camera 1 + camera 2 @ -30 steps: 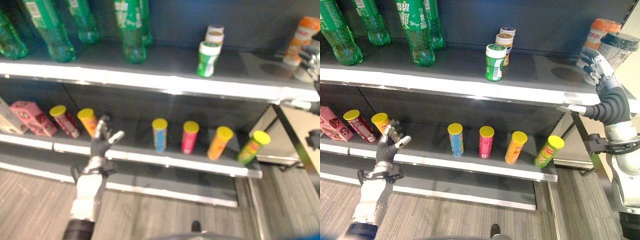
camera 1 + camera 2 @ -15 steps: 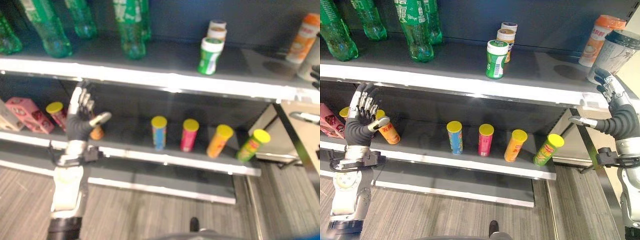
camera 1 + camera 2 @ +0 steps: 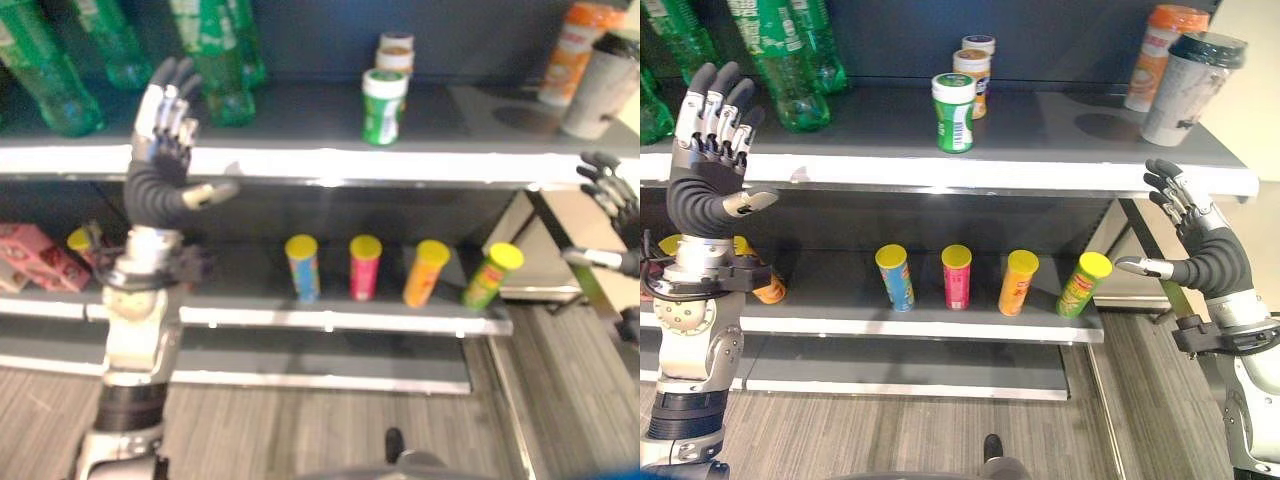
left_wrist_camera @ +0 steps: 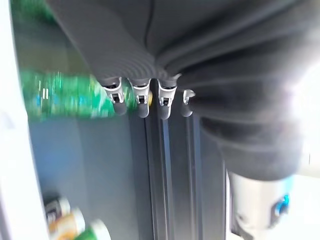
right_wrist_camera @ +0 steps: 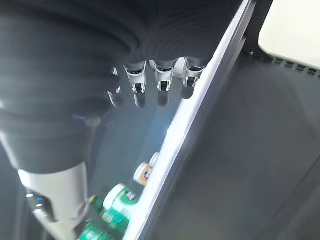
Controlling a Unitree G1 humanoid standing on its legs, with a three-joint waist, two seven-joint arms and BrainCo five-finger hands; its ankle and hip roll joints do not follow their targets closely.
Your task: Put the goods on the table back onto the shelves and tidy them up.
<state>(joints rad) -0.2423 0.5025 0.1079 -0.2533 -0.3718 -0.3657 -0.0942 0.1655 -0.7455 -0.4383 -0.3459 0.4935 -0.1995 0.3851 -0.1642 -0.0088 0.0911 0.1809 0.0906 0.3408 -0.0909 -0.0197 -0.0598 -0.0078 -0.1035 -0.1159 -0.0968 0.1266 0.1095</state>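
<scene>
In the right eye view, four yellow-lidded tubes [image 3: 956, 277] are seen standing along the lower shelf [image 3: 940, 325], above grey plank flooring. The left hand [image 3: 708, 150] is raised, fingers spread wide, empty. The right hand [image 3: 1190, 235] is likewise spread, empty. In the left wrist view, straight fingers [image 4: 142, 97] are shown before a green bottle [image 4: 65, 95].

Left hand [image 3: 706, 170] raised open-fingered, right hand [image 3: 1200, 250] open, both empty, before shelves [image 3: 1040, 170]

On the upper shelf [image 3: 1040, 150], bottles [image 3: 780, 60] stand at ten o'clock, a jar [image 3: 954, 112] at twelve, cups [image 3: 1190, 85] at two; cans [image 3: 956, 277] line the lower shelf [image 3: 940, 325].
</scene>
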